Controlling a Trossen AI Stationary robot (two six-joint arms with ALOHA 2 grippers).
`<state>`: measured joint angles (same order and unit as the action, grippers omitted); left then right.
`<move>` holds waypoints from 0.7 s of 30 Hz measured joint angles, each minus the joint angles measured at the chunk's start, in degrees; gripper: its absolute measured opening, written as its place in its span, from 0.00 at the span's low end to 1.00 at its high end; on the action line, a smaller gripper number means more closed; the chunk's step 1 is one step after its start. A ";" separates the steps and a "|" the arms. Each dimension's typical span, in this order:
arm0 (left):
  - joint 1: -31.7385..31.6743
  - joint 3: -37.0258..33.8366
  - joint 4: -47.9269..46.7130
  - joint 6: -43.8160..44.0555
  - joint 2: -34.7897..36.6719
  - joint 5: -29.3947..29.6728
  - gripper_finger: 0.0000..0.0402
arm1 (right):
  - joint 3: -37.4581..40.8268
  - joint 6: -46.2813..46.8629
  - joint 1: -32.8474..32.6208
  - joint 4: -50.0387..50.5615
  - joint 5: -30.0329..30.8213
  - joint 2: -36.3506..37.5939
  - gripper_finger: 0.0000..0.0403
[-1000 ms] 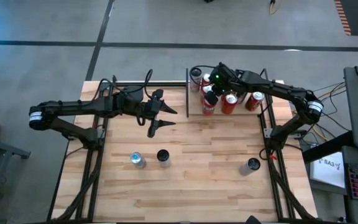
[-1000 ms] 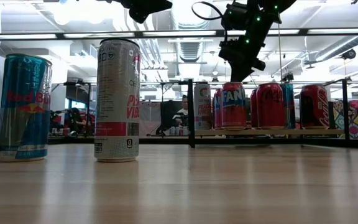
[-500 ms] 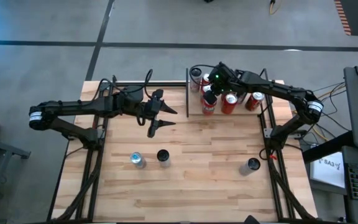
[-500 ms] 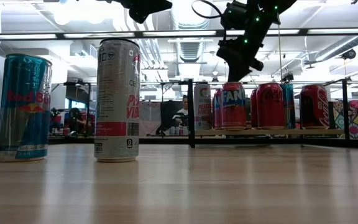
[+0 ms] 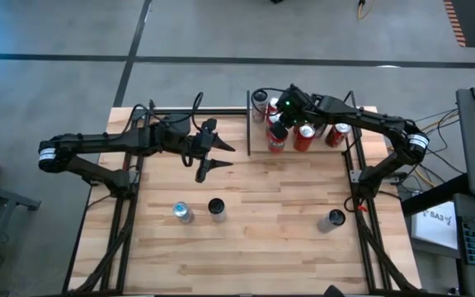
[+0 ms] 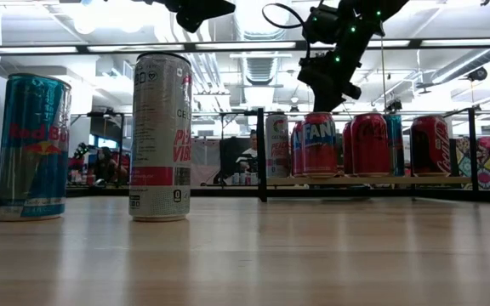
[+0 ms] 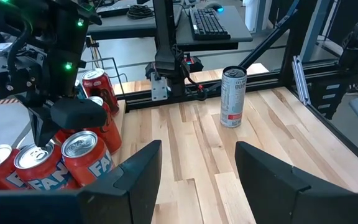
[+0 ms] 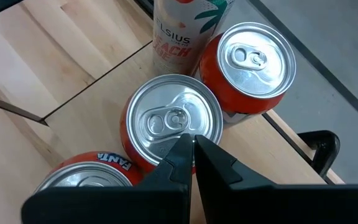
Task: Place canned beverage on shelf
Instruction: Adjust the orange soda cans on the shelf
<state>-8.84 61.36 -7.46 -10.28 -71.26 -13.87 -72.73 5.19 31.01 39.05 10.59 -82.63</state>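
Placement stage, judged complete for one can. The right end effector, fingers together and gripping nothing, is hovering over an orange Fanta can standing among other cans on the shelf. The left end effector, half apart and empty, is waiting mid-desk. Next move: probably fetching the tall can from the desk.

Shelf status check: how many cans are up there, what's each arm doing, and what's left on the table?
Done: several cans, mostly red, stand grouped on the shelf. In hand: nothing. The right gripper is shut and empty above a red can on the shelf; the left gripper hangs open over mid-table. Left: the blue can, the white can and a third can stand on the tabletop.
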 joint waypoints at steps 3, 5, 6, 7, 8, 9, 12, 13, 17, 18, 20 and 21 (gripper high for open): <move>0.01 0.00 0.02 0.00 0.00 0.00 0.47 | 0.00 -0.01 0.01 0.00 0.00 0.00 0.02; 0.02 0.00 0.02 -0.01 0.00 0.00 0.47 | 0.00 -0.31 0.01 0.00 0.02 0.00 0.02; 0.02 0.00 0.02 -0.01 0.00 0.00 0.47 | 0.00 -0.33 0.01 0.00 0.04 0.00 0.02; 0.02 0.00 0.03 0.01 0.00 0.00 0.47 | 0.00 -0.32 0.01 0.00 0.06 0.00 0.02; 0.01 0.00 0.04 -0.01 0.00 0.00 0.47 | 0.00 -0.31 0.01 0.00 0.14 0.00 0.02; 0.01 0.00 0.04 0.01 0.00 0.00 0.47 | 0.00 -0.31 0.01 0.00 0.42 0.00 0.02; 0.00 0.00 0.04 -0.01 0.00 0.00 0.47 | 0.02 -0.74 0.01 0.04 1.67 0.00 0.02; 0.02 0.00 0.06 -0.01 0.00 0.00 0.47 | 0.02 -0.74 0.01 0.04 1.80 0.00 0.02; 0.02 0.00 0.07 0.00 0.00 0.00 0.47 | 0.02 -0.81 0.01 0.04 2.05 0.00 0.02; 0.02 0.00 0.07 0.01 0.00 0.00 0.47 | 0.02 -0.81 0.01 0.04 2.07 0.00 0.02; 0.02 0.00 0.07 0.01 0.00 0.00 0.47 | 0.02 -0.91 0.01 0.04 2.08 0.00 0.02; 0.01 0.00 0.05 0.00 0.00 0.00 0.47 | 0.02 -0.92 0.01 0.04 2.09 0.00 0.02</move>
<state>-8.83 61.36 -7.41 -10.27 -71.26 -13.87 -72.71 4.27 31.03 39.09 12.68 -82.63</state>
